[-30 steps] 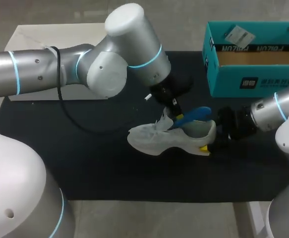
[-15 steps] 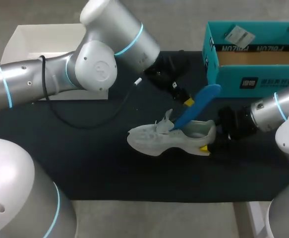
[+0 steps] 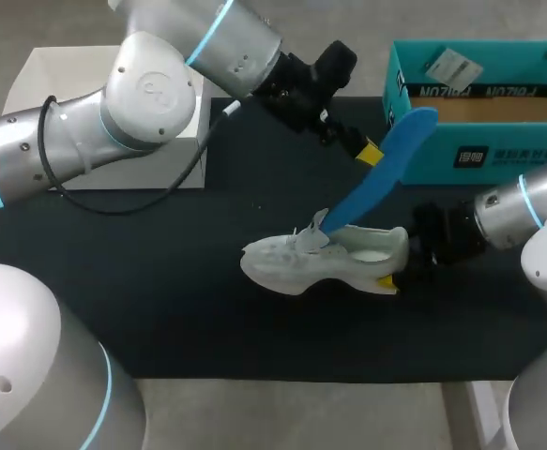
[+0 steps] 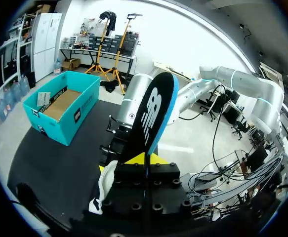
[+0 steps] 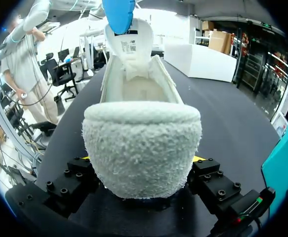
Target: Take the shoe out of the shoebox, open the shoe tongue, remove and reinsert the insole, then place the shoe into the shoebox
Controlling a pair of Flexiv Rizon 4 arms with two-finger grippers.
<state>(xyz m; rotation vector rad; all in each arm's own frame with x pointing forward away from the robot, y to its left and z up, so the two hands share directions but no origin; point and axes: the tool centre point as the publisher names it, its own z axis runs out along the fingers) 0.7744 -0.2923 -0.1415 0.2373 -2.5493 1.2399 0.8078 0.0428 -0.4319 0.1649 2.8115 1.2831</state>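
Two grippers are busy taking the insole out. My right gripper (image 3: pixel 391 278) is pinching the heel of the white shoe (image 3: pixel 296 264) on the black mat (image 3: pixel 160 309). My left gripper (image 3: pixel 369 152) is pinching the blue insole (image 3: pixel 378 183), toe end inside the shoe. Next, I think, it needs pulling free.

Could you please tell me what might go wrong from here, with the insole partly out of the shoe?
1. The lower end of the insole is in the shoe by the tongue; it may snag and tilt the shoe, held by the right gripper only at the heel.
2. The left gripper pinches only the insole's upper part, so it might slip free.
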